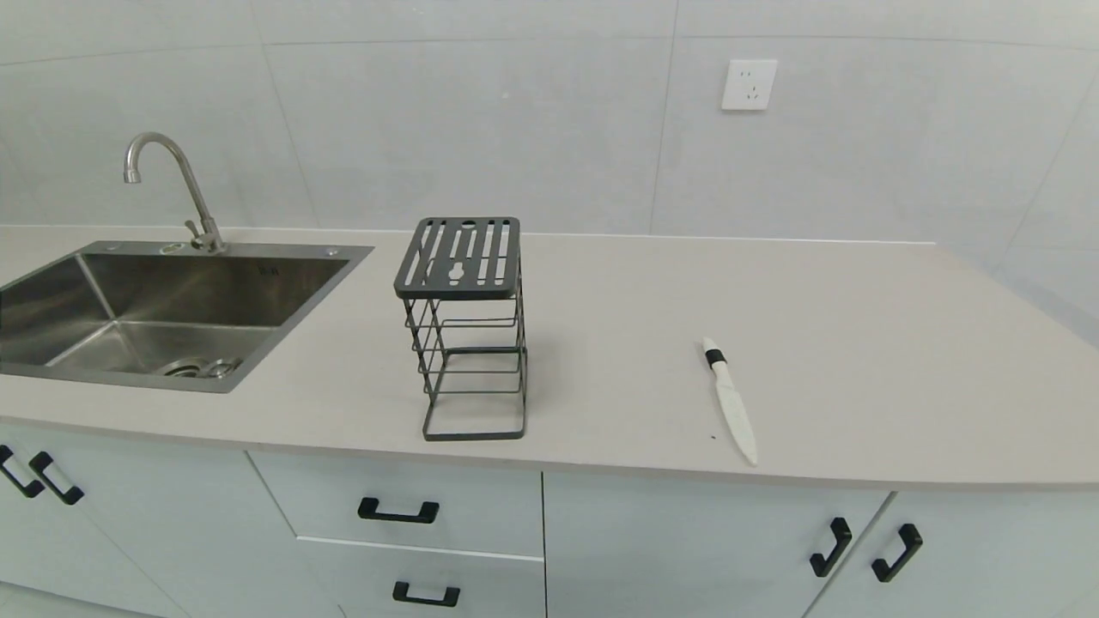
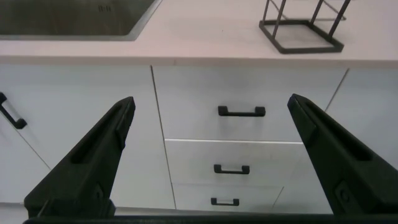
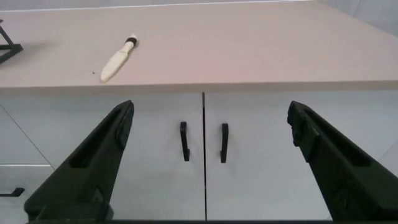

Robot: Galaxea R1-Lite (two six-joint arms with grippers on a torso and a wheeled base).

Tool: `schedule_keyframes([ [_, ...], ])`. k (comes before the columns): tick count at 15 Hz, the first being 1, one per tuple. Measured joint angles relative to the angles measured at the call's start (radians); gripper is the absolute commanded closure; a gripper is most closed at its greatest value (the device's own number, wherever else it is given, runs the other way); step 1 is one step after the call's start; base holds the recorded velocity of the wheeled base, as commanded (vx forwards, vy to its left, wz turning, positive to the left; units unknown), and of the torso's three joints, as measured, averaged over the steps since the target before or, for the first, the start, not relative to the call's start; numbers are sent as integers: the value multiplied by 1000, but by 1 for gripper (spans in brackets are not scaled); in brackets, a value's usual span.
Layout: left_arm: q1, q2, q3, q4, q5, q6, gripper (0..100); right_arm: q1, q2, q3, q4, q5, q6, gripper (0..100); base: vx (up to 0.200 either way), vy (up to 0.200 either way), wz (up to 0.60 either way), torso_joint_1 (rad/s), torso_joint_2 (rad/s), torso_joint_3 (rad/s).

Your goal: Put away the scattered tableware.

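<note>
1. A pale counter (image 1: 859,343) ran along a wall of large grey tiles, with white cabinets below it.
2. At the far left a steel sink (image 1: 215,283) was set into the counter. A curved faucet (image 1: 196,202) rose behind it by the wall.
3. Higher than the counter top, the left jaws stood spread wide with nothing between them. Their view showed a stack of drawers (image 2: 242,143) with black handles, below the counter's edge.
4. Right of the sink stood a dark wire rack (image 1: 464,326), upright near the middle of the counter. It had a slotted plate on top and an open frame beneath. Its base (image 2: 301,34) sat close to the front edge, above the drawers.
5. Well to the right of the rack lay the knife (image 1: 730,399), white with a black band, flat on the bare counter and touching nothing. Its banded end pointed toward the wall and its tapered tip lay near the front edge.
6. Higher up, a white wall socket (image 1: 749,84) sat on the tiles, roughly above the knife.
7. The right jaws were likewise spread apart and held nothing. They hung higher than the counter top, back from a pair of cabinet doors (image 3: 261,155) with two upright black handles. The knife (image 3: 118,59) lay on the counter below them, off to one side.
</note>
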Motion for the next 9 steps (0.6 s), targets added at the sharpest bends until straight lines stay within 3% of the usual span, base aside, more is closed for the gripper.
schedule_keyframes([
  [7, 0, 0, 0, 0, -1, 0, 0, 0, 0, 0, 0, 0, 0, 0, 0, 0, 0, 288, -559, -273],
  [9, 0, 0, 0, 0, -1, 0, 0, 0, 0, 0, 0, 0, 0, 0, 0, -200, 0, 124, -237, -110],
])
